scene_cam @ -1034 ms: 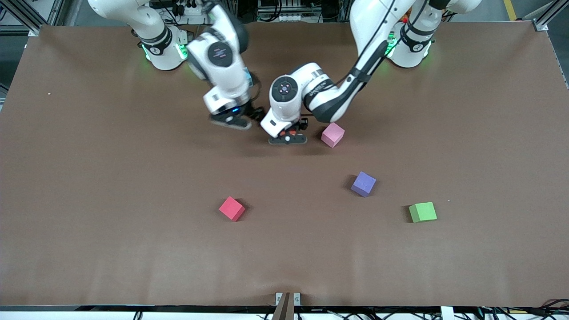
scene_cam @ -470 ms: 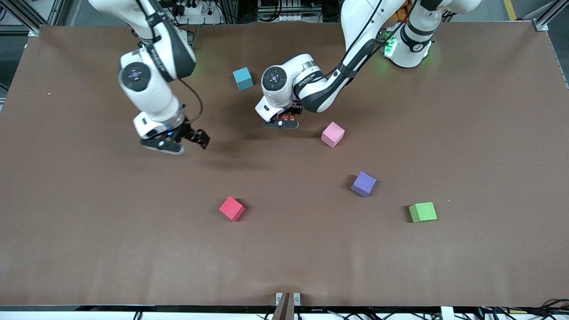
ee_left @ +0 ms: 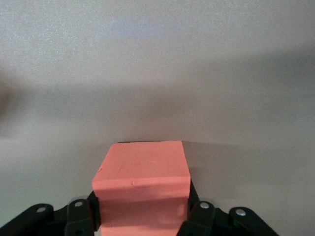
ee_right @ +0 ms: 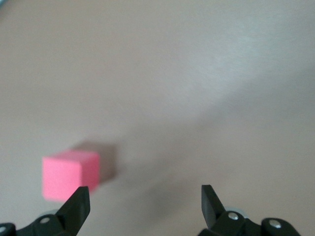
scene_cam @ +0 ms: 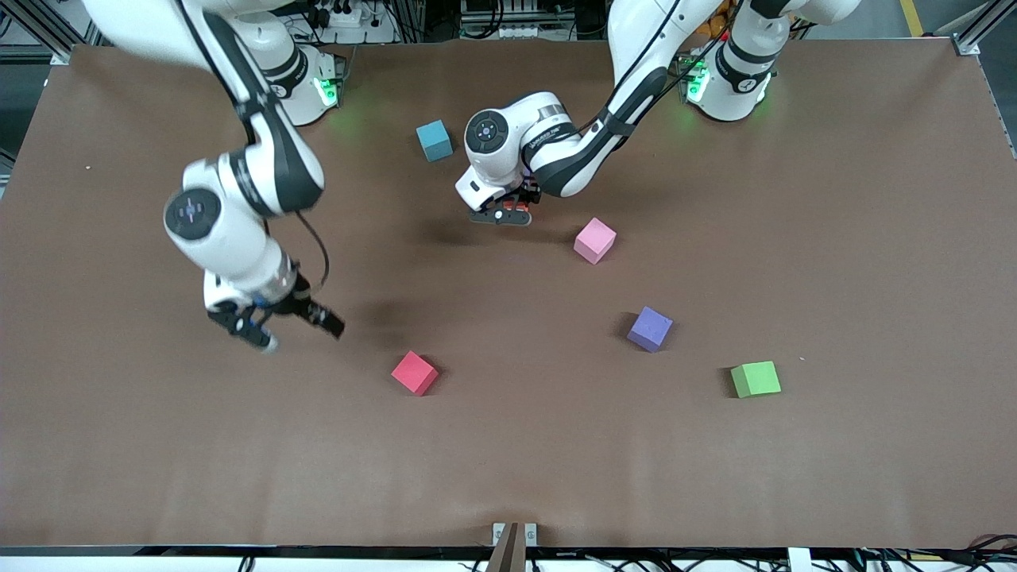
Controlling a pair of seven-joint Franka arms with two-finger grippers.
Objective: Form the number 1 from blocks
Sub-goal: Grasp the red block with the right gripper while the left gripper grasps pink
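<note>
My left gripper hangs low over the table's middle, shut on the orange block, which fills the space between its fingers in the left wrist view. A light pink block lies beside it toward the left arm's end. Nearer the front camera sit the purple block and the red block. My right gripper is open and holds nothing, over the table beside the red block toward the right arm's end.
A light blue cube sits near the robots' bases, beside the left arm's wrist. A green cube lies toward the left arm's end, a little nearer the front camera than the purple block. The brown table has wide bare stretches.
My right arm has swung from the table's middle out toward the red block, uncovering the light blue cube. My left gripper drew slightly toward the bases with the orange block.
</note>
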